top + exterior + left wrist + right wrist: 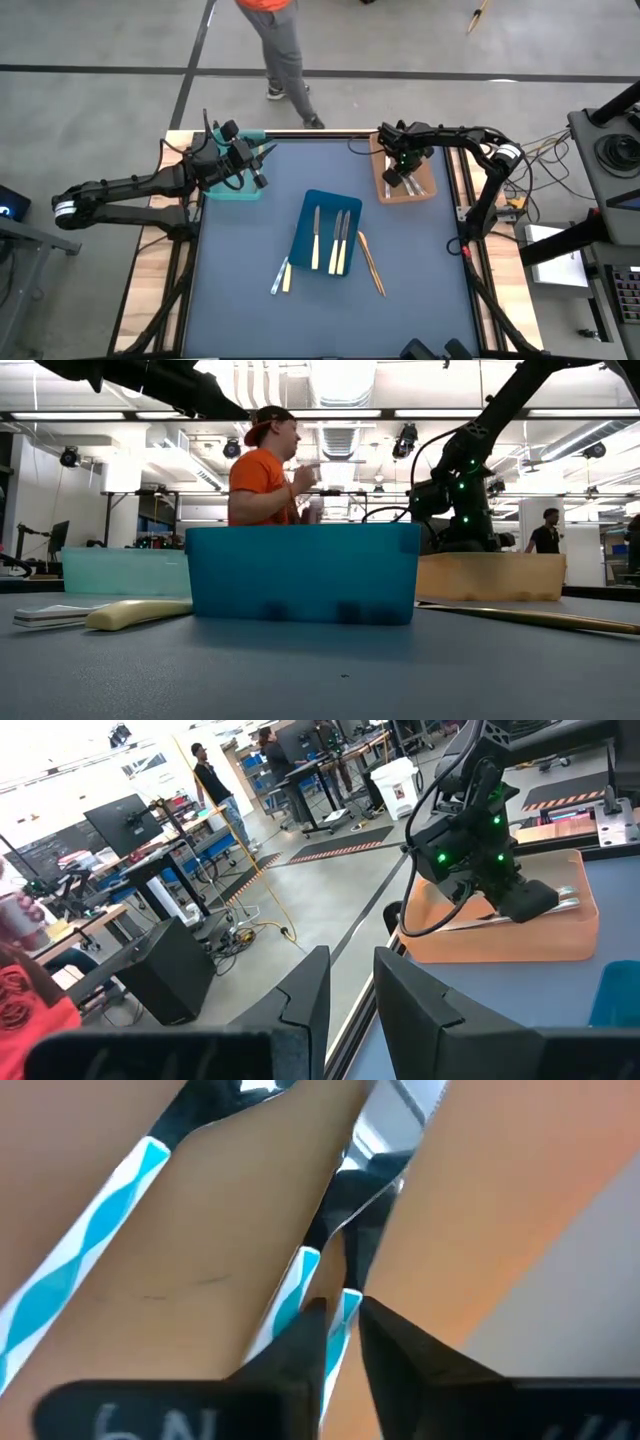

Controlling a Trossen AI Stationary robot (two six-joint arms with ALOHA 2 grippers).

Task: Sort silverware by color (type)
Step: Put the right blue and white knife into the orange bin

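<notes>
Three pale-blue striped utensils lie in the orange tray at the far right. My right gripper points down into that tray, shut on one striped handle. The blue tray at the centre holds several cream-handled utensils. On the table near it lie a silvery and a cream utensil and two gold ones. My left gripper hangs level above the teal tray at the far left. Its fingers are shut to a slim gap and hold nothing. My right gripper has the blue-striped handle of one utensil in the narrow gap between its two fingers. The fingers come from above, pointing down, and stand on either side of the handle. The utensil's metal end lies against the tray's floor.
A person stands just beyond the table's far edge. In the low view the blue tray stands in front, with the teal tray and orange tray behind it. Bare blue mat lies along the near edge.
</notes>
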